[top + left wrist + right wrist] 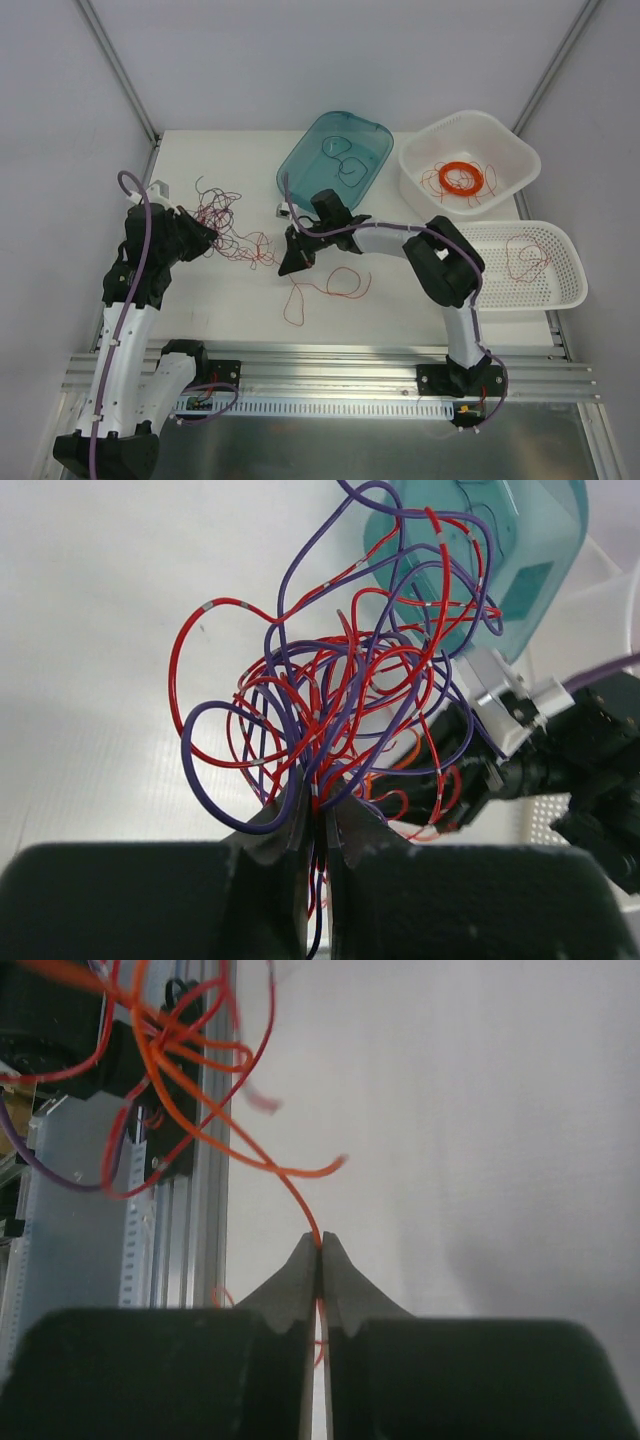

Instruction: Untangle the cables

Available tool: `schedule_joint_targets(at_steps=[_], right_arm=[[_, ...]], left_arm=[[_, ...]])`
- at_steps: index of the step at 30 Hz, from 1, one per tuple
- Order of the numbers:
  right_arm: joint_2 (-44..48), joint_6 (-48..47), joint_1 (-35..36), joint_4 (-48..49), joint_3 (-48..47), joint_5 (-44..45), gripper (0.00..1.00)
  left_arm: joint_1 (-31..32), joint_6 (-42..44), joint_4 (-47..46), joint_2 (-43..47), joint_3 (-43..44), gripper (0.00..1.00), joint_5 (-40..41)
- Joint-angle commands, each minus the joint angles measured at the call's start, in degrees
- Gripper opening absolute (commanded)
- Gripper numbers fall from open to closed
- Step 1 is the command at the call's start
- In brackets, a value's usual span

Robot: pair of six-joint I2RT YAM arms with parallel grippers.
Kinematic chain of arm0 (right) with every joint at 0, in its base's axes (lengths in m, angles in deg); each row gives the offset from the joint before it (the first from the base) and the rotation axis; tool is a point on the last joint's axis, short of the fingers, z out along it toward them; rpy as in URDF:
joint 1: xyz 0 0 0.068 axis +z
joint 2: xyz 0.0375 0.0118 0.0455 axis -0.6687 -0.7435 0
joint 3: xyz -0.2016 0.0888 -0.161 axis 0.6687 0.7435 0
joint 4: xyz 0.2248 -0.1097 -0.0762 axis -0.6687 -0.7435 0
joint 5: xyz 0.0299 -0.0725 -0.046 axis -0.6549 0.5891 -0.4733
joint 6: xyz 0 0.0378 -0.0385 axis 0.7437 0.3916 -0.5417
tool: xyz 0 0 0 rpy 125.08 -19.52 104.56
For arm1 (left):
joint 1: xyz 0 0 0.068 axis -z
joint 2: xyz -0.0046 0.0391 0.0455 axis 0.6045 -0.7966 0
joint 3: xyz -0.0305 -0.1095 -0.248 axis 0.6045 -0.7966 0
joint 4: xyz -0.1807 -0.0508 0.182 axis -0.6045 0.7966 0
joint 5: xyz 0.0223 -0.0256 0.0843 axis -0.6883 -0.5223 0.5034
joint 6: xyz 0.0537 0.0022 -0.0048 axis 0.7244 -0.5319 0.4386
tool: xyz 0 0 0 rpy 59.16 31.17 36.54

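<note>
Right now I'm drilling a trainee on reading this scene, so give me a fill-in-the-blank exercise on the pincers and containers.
1. The left pincer is ____ on the cables.
2. The orange ring coil lies in the square basket, which is ____.
3. The wire in the long flat basket is ____.
Missing words: shut; white; red.

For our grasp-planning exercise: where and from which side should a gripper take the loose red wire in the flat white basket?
Probably one strand of the red wire near the basket middle, from straight above: it lies flat and the walls block sideways approaches.
</note>
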Motion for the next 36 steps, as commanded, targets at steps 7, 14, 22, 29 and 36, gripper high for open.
schedule_joint_targets(at_steps=[7, 14, 22, 29, 36], right_arm=[[24.08, -10.19, -6.05, -16.89, 14.38, 5.44, 0.01], [42.38, -15.28, -13.6, -29.89, 17.82, 8.09, 0.01], [59.88, -14.68, -23.36, -34.92, 15.89, 6.95, 0.01], [63.67, -13.18, -27.68, -37.28, 10.1, 1.15, 0.01], [68.5, -7.47, -34.0, -31.75, 5.7, -0.52, 0.01]], left_arm=[[0.33, -1.97, -0.08, -3.15, -0.19, 0.0, 23.48], [-3.0, -0.83, -1.21, -13.96, -1.69, 0.0, 31.4], [-10.3, 0.31, -6.66, -28.29, -2.22, 0.0, 30.71], [-12.15, 0.4, -7.55, -35.33, 0.24, 0.0, 28.68], [-17.15, -1.7, -8.69, -41.2, -0.99, 0.0, 27.03]])
